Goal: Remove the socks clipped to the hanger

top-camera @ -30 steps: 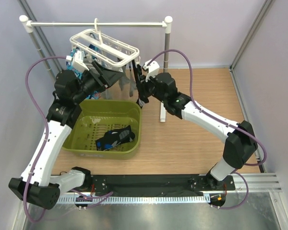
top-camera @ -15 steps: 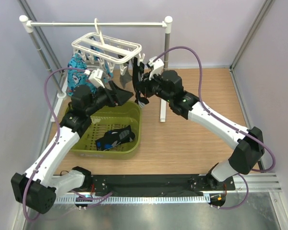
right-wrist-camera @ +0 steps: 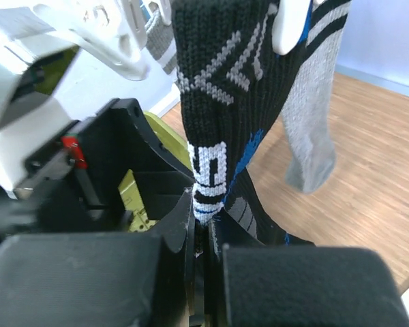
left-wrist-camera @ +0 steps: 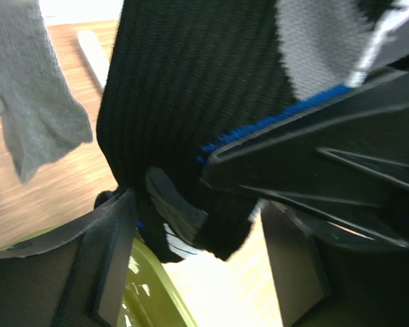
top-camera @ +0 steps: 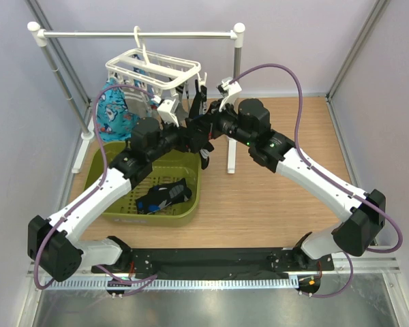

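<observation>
In the top view, the hanger (top-camera: pixel 153 68) hangs from the white rail (top-camera: pixel 88 32) at 11 o'clock. Several socks are clipped under it. At 8 o'clock on the tabletop (top-camera: pixel 279 204), the green basket (top-camera: pixel 112 204) holds one dark sock (top-camera: pixel 165 194). I judge that the task is begun and most of it is done. The left gripper (top-camera: pixel 199 144) and the right gripper (top-camera: pixel 204 128) meet at a hanging black sock (top-camera: pixel 198 109).

In the left wrist view, your left jaws stand wide. The black sock's toe hangs between them and is not pinched. A grey sock (left-wrist-camera: pixel 34 102) hangs at 10 o'clock.

In the right wrist view, your right jaws are narrow and pinch the black sock low down.
</observation>
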